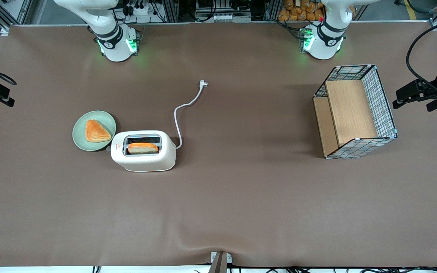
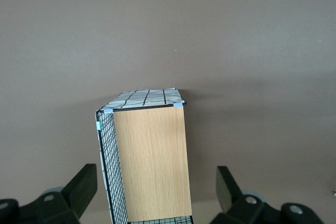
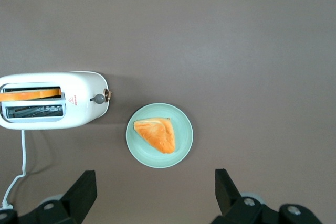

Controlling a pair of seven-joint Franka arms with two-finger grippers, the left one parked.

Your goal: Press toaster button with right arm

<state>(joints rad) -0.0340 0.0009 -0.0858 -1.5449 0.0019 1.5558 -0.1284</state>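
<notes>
The press has not begun: this is the approach step. The gripper (image 3: pixel 156 195) hangs high over the desk (image 1: pixel 241 204) at the working arm's end, well apart from the toaster (image 1: pixel 143 151), with its jaws spread wide and holding nothing.

The toaster stands on the desk, nearer the front camera than the right arm's base (image 1: pixel 117 44). One slice of bread (image 1: pixel 143 147) sits in the slot nearer that camera; the second slot looks empty. The button (image 3: pixel 98 98) sticks out of the narrow end by the red triangle (image 3: pixel 72 99), the end that faces the plate (image 1: pixel 93 130). Toaster and plate lie just beside each other, so the nub sits over the narrow gap between them.

The next move likely calls for the arm to travel across and come down over that end, then push the nub straight down. Bringing the jaws together first would probably give a firmer pushing tip. The plate's rim leaves little room, so the descent should stay close to the toaster's end wall.

Count: one toaster with two slots, one button, one slice in the toaster, one plate carrying one triangular pastry (image 1: pixel 96 131), one cord (image 1: pixel 182 113) ending in one unplugged plug (image 1: pixel 203 83), and one wire-and-wood basket (image 1: pixel 357 111) toward the parked arm's end.
</notes>
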